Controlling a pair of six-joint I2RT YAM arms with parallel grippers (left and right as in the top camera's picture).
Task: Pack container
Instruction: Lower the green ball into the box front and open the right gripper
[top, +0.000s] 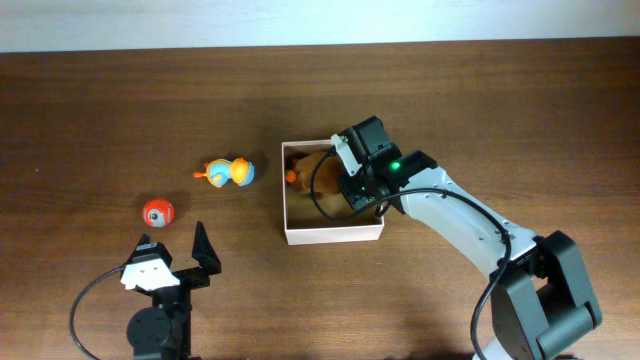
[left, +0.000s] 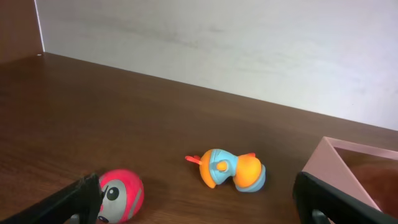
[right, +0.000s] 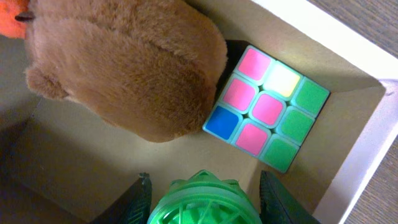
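Observation:
The container (top: 330, 235) is a white-walled square box with a tan inside, at the table's middle. It also shows in the right wrist view (right: 351, 174) and at the right edge of the left wrist view (left: 339, 163). Inside lie a brown plush toy (right: 130, 68) and a colour cube (right: 267, 106). My right gripper (top: 352, 190) is down in the box, and in its wrist view (right: 205, 199) it is shut on a green ribbed toy (right: 205, 202). My left gripper (top: 172, 255) is open and empty near the front edge, also shown in its wrist view (left: 199, 202).
A blue and orange toy (top: 230, 173) lies left of the box and also shows in the left wrist view (left: 229, 171). A red ball with a face (top: 158, 212) lies further left, just in front of the left finger in the left wrist view (left: 121, 194).

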